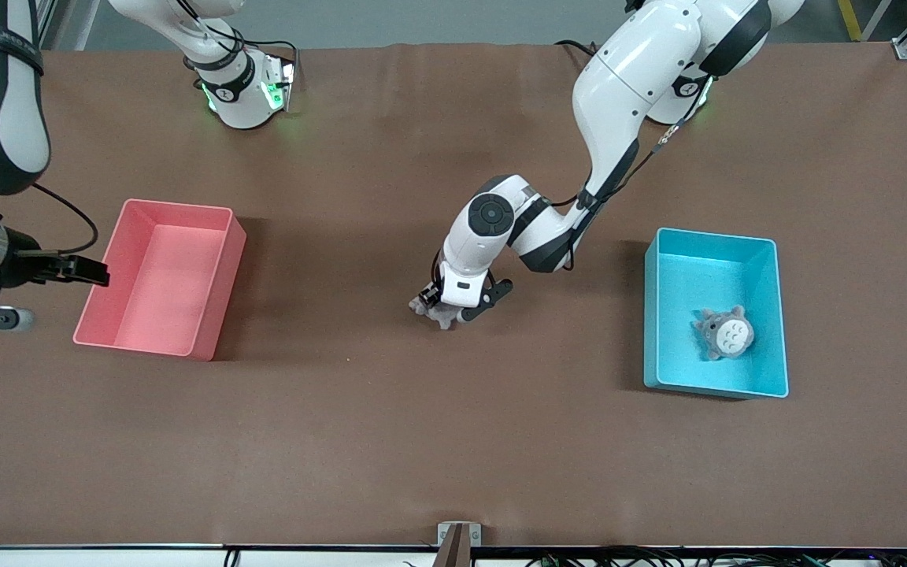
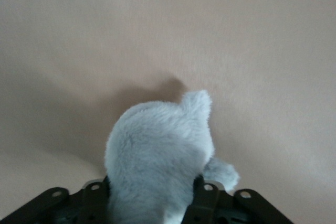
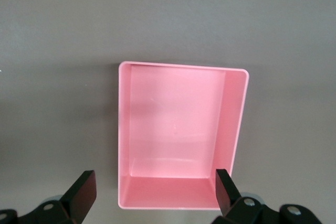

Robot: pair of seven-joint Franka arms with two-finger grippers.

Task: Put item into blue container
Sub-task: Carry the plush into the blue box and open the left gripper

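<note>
Blue container [image 1: 772, 315] sits toward left arm's end of table, w/ a grey-and-white plush [image 1: 724, 332] already lying in its nearer part. Mid-table, between both bins, left gripper [image 1: 453, 309] is down at the surface, fingers pinching a grey plush toy [image 2: 157, 156]. Pink bin [image 1: 213, 295] sits toward right arm's end. Right gripper [image 3: 155, 190] waits above it, fingers spread apart.

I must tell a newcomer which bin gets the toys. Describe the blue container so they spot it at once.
On the brown table, look toward the left arm's end. The blue container is a cyan rectangular bin holding a grey plush toy; the same-shaped pink bin holds nothing.
</note>
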